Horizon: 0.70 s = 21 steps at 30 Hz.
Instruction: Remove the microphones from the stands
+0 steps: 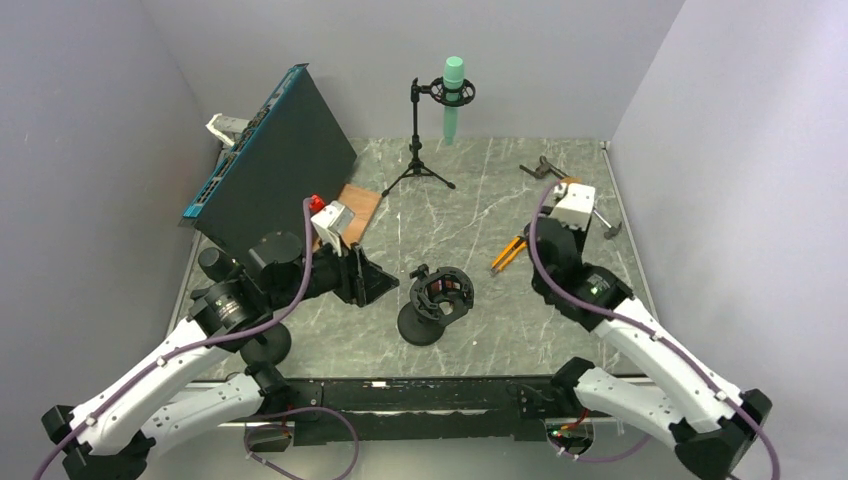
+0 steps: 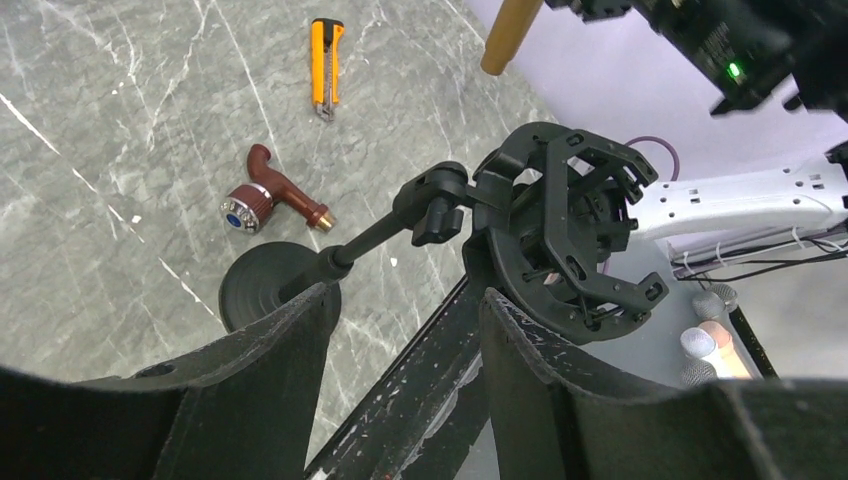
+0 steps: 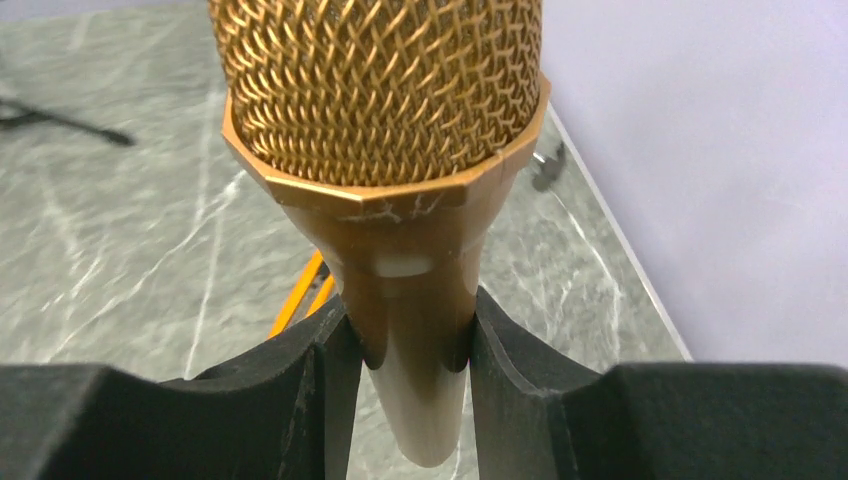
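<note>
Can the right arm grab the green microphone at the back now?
Probably not: the right gripper is shut on the gold microphone, so it cannot take another, and the green microphone sits far back in its tripod stand.

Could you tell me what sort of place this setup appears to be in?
Probably a robotics lab test cell, not a studio: plain grey panels wall in a marble-patterned table, and unrelated props sit together: a green microphone on a tripod, an orange pair of pliers and a leaning network switch.
</note>
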Each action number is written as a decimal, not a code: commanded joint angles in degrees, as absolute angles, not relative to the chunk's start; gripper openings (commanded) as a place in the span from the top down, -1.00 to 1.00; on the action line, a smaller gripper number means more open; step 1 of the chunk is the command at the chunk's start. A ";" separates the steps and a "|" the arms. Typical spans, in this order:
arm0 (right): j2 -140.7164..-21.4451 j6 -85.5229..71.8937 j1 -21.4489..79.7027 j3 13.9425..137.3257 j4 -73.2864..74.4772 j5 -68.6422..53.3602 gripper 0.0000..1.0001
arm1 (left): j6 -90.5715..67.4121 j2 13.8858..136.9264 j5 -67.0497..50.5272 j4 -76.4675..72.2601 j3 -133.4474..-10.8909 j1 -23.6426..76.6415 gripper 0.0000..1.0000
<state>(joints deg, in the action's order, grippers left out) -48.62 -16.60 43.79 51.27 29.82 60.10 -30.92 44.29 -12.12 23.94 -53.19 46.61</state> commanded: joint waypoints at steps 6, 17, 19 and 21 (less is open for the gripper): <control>-53.65 -34.47 16.06 51.26 31.66 28.82 1.00 | -32.11 39.32 -10.37 25.13 -54.07 46.92 -0.19; -60.07 -56.33 -11.21 40.41 26.08 1.57 1.00 | -33.13 36.95 -9.37 25.52 -52.59 46.88 -0.18; -63.43 -58.77 -17.78 38.69 23.67 -4.44 1.00 | -33.32 37.15 -10.44 24.68 -52.12 46.93 -0.17; -67.95 -60.64 -22.51 37.80 22.06 -9.28 1.00 | -33.72 37.58 -10.84 24.59 -52.07 46.92 -0.17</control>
<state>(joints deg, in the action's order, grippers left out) -62.65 -52.86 -15.59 39.29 28.05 4.60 -32.21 37.34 -10.17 26.39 -52.42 46.61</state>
